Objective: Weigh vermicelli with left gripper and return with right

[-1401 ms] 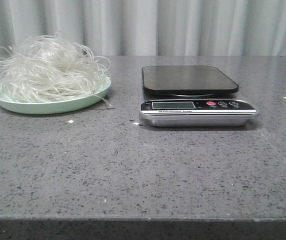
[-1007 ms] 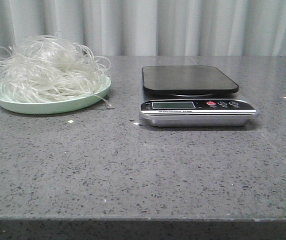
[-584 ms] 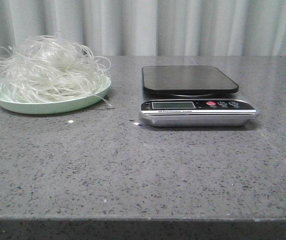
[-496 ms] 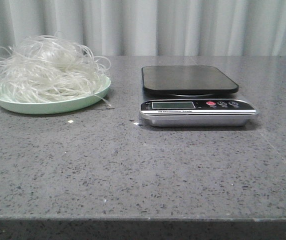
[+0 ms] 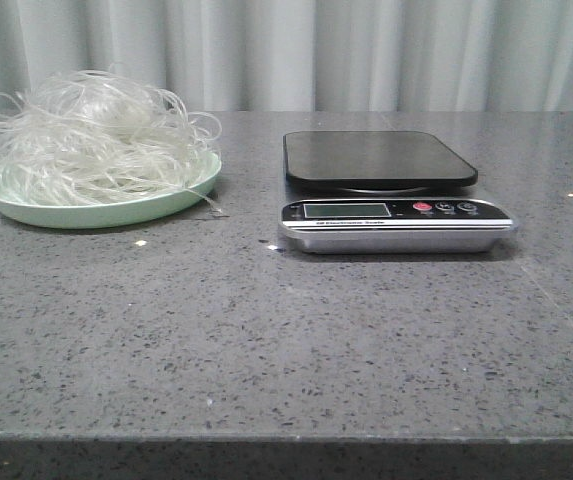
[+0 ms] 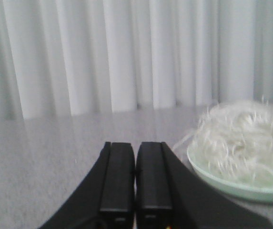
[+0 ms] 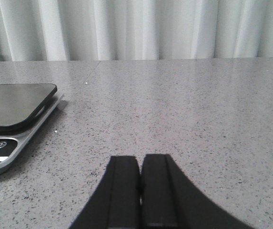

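Vermicelli (image 5: 96,135) sits heaped on the pale green plate (image 5: 26,208), well to the left of the scale (image 5: 391,190); scale platform bare, so weighing not yet begun

Left gripper (image 6: 136,191): fingers pressed together, nothing between them, low over the table (image 5: 286,340) with the plate just beside it. Right gripper (image 7: 141,191): fingers likewise pressed together, empty, on the far side of the scale from the plate. Neither arm shows in the front view

Risks, as judged from this state:
- Left gripper must spread before it reaches the heap; going in shut would push the tangle or shove the plate away from the scale
- Strands are loose and springy, some already hang over the plate rim on the scale side. A shallow pinch likely lifts only a few loops and leaves the bulk on the plate
- A grasp too deep may catch the plate rim and drag or tip the plate
- Trailing strands during carry toward the scale could snag on the rim, or drape off the platform onto the table, so the reading comes out low
- Display content of the scale too small to read
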### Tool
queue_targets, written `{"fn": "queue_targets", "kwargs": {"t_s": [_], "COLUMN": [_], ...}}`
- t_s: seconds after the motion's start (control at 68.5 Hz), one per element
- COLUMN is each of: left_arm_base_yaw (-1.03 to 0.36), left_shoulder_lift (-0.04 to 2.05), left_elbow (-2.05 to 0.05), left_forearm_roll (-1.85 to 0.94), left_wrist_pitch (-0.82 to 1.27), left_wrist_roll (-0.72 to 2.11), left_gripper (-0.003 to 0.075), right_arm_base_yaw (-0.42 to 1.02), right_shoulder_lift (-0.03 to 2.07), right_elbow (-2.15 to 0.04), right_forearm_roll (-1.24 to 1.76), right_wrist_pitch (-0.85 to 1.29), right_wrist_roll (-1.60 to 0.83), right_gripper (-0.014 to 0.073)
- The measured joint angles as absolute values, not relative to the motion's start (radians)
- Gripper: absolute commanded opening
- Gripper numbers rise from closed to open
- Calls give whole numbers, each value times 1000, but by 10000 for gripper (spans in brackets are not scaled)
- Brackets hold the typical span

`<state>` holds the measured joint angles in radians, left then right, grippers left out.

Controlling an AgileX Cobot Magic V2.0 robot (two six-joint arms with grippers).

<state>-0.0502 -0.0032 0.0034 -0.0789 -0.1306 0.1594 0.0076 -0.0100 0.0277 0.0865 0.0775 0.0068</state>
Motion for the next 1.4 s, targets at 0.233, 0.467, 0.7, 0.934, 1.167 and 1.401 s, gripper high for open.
{"fn": "queue_targets", "kwargs": {"t_s": [0.233, 0.467, 0.7, 0.934, 1.167, 1.401], "left_arm_base_yaw": [-50, -50, -50, -66, -104, -164], "left_shoulder_lift": [20, 276, 592, 864, 1081, 1242], "left_elbow": [-180, -603, -874, -948, -1030, -1176], "left_forearm_roll": [-79, -81, -197, -241, -246, -289], "left_wrist_pitch": [-85, 160, 424, 588, 679, 751], "left_wrist_roll": [159, 159, 159, 176, 233, 419], "left_gripper": [137, 138, 167, 417, 659, 674], "right_arm_base_yaw": [8, 8, 8, 8, 8, 8], "right_shoulder_lift": [-10, -10, -10, -10, -10, -10], "right_elbow": [28, 28, 28, 28, 28, 28], "right_forearm_roll": [86, 86, 86, 86, 86, 86], "right_wrist_pitch": [77, 77, 77, 77, 77, 77], "right_wrist_roll": [7, 7, 7, 7, 7, 7], "right_gripper": [151, 151, 151, 151, 151, 151]}}
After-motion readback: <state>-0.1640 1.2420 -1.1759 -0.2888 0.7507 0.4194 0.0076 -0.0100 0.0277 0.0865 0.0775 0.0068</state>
